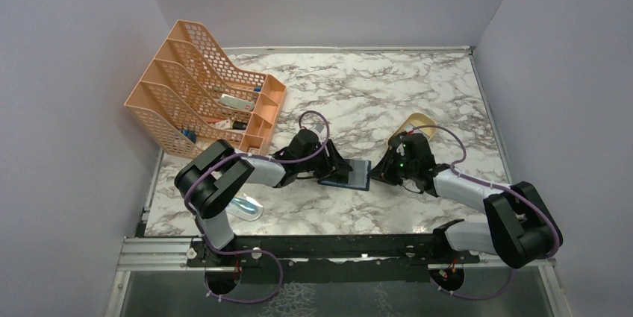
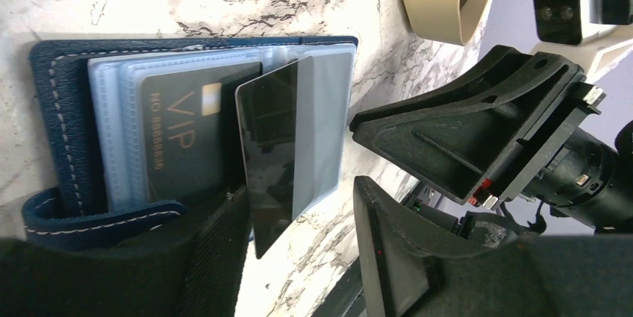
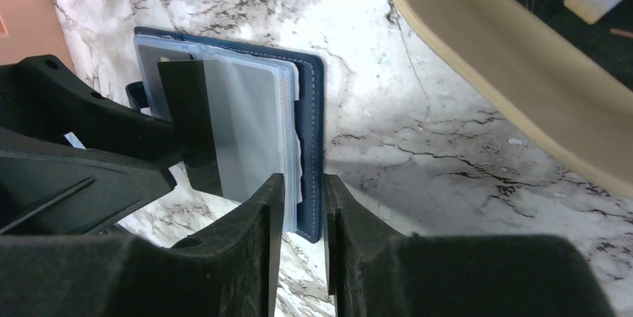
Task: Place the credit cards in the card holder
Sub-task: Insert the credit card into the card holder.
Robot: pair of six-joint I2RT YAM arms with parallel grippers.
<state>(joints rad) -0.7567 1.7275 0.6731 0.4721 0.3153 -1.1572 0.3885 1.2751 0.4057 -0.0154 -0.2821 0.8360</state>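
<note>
The navy card holder (image 1: pixel 349 175) lies open on the marble between both grippers. In the left wrist view its cover (image 2: pixel 60 108) frames clear sleeves, and one sleeve holds a dark grey VIP card (image 2: pixel 179 138). A second glossy dark card (image 2: pixel 265 145) sits partly inside the top sleeve, tilted, with its near corner sticking out beside my left finger. My left gripper (image 2: pixel 298 205) is open and grips nothing. My right gripper (image 3: pixel 302 183) stands almost shut, with the holder's right edge (image 3: pixel 310 108) filling the narrow gap. The dark card also shows in the right wrist view (image 3: pixel 186 115). No yellow-gold card shows.
A tan oval tray (image 1: pixel 418 124) stands just behind the right gripper, close to it in the right wrist view (image 3: pixel 507 86). An orange mesh file rack (image 1: pixel 201 93) stands at the back left. A blue-patterned packet (image 1: pixel 246 209) lies by the left arm's base. Grey walls enclose the table.
</note>
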